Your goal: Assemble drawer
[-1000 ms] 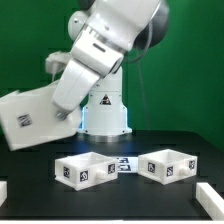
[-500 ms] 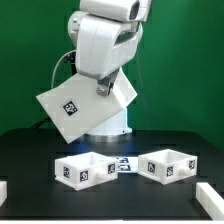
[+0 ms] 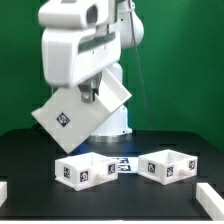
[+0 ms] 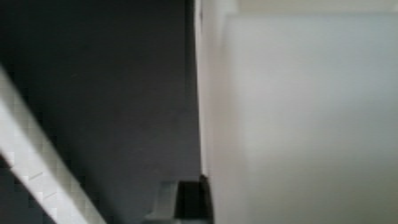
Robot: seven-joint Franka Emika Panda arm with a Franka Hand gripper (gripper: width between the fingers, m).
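Note:
The large white boxy housing (image 3: 82, 108) of the drawer hangs tilted in the air in front of the arm's base, with a square tag facing the camera. My gripper (image 3: 88, 91) is shut on its upper edge; the fingers show below the wrist. In the wrist view the housing's white wall (image 4: 302, 110) fills one side, with one dark finger (image 4: 187, 203) against it. Two small open-top trays rest on the black table below, one at the exterior view's left (image 3: 84, 168) and one at its right (image 3: 167, 164).
The marker board (image 3: 122, 163) lies flat between the two trays. White blocks sit at the table's front corners, on the exterior view's left (image 3: 3, 190) and right (image 3: 210, 196). The arm's white base (image 3: 112, 122) stands behind the housing.
The arm has swung the housing from the exterior view's far left to the middle, turning it. In the last half second it sank slightly in that view and the arm's upper body shifted left.

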